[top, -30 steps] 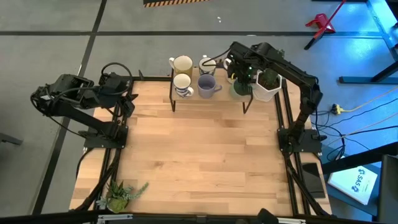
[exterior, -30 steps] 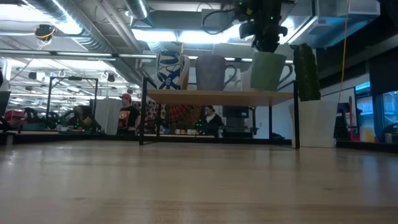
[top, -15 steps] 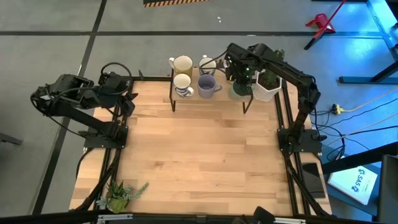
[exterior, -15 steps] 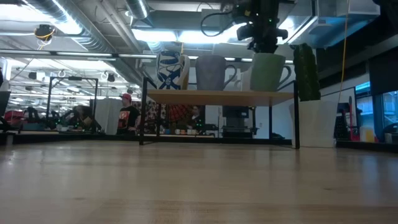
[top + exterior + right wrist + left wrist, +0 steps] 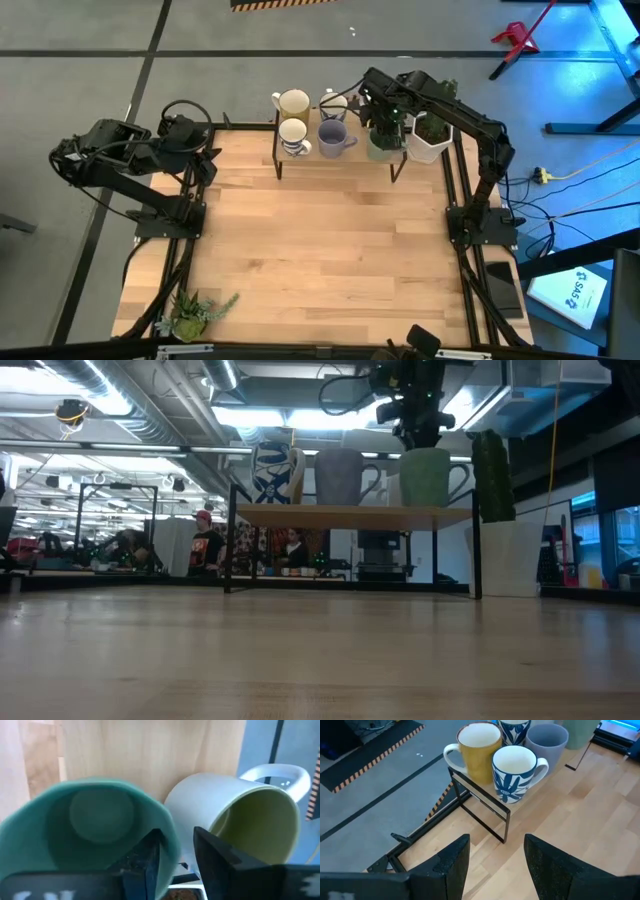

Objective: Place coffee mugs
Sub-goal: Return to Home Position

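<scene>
Right claw: over the right end of the shelf, set across the rim of the green mug; it is opening to let go of that rim.
Green mug: upright on the shelf, touching or just beside a cream mug, with the cactus pot near on the far side.
Other mugs: yellow mug, blue patterned mug and grey-purple mug crowd the shelf's other end.
Left claw: released, holding nothing, waiting at the counter's left edge.
Risk: a withdrawal with the rim caught would likely tip or drag the green mug, knocking the cream mug or sending it off the shelf.
Safer: probably straight up first.
</scene>
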